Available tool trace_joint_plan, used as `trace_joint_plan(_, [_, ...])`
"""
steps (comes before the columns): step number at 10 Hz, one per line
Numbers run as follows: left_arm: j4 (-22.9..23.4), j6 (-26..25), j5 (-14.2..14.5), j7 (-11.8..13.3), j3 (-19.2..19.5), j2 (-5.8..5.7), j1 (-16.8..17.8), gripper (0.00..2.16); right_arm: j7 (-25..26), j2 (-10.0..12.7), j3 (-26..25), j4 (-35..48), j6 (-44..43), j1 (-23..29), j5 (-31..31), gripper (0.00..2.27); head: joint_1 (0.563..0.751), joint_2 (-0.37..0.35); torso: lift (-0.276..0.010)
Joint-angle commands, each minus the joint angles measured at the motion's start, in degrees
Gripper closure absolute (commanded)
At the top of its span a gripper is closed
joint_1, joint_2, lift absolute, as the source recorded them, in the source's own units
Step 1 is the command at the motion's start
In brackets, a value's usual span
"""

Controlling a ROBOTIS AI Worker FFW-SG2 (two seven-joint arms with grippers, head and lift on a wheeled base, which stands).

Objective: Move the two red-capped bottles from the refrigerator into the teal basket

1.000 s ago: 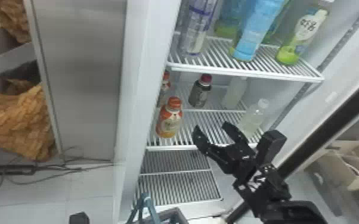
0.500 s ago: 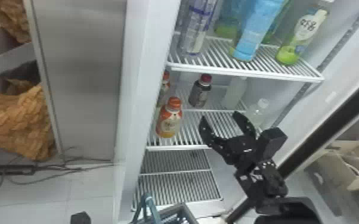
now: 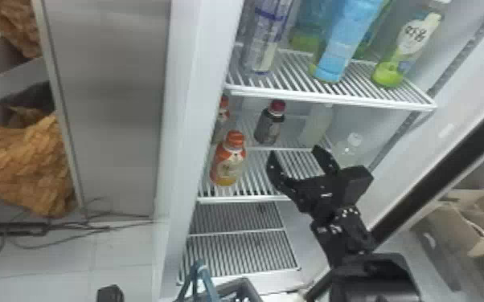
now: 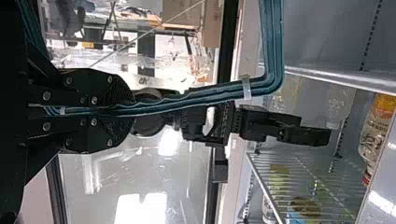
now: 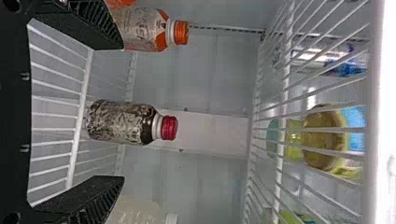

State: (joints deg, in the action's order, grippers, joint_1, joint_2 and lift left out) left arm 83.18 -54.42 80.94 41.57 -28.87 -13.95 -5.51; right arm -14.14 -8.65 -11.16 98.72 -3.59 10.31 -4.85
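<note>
In the head view, the right tool is open at the front of the middle shelf; the dark bottle, with its deep red cap, stands farther back. An orange-red-capped bottle stands nearer the front, and a likely twin is partly hidden by the wall of the refrigerator — which two count as red-capped is hard to settle. Reaching deep for the dark one could knock the front bottle over, since it stands just beside the way in, and a raised wrist could catch the upper shelf. The teal basket is cut off by the bottom edge, so its inside and whatever bears it can't be made out. In the left wrist view, the left tool is closed on the basket's handle; held at that one place, the basket could swing or tip if a bottle lands off-centre. In the right wrist view, the dark bottle is beyond the spread fingers, untouched — a crooked approach might push it backward or nudge the pale bottle alongside, itself cropped by the view's edge.
</note>
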Motion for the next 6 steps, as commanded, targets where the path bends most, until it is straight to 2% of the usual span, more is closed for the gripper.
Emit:
trace_joint_plan(1, [0.0, 0.0, 0.1, 0.0, 0.0, -0.03, 0.0, 1.09, 0.0, -0.1, 0.5, -2.5, 0.5, -2.2, -0.4, 0.00, 0.695, -0.350, -0.228])
trace_joint_plan(6, [0.0, -0.1, 0.5, 0.0, -0.5, -0.12, 0.7, 1.09, 1.8, -1.1, 3.2, -10.1, 2.2, -9.5, -0.5, 0.00, 0.695, -0.350, -0.228])
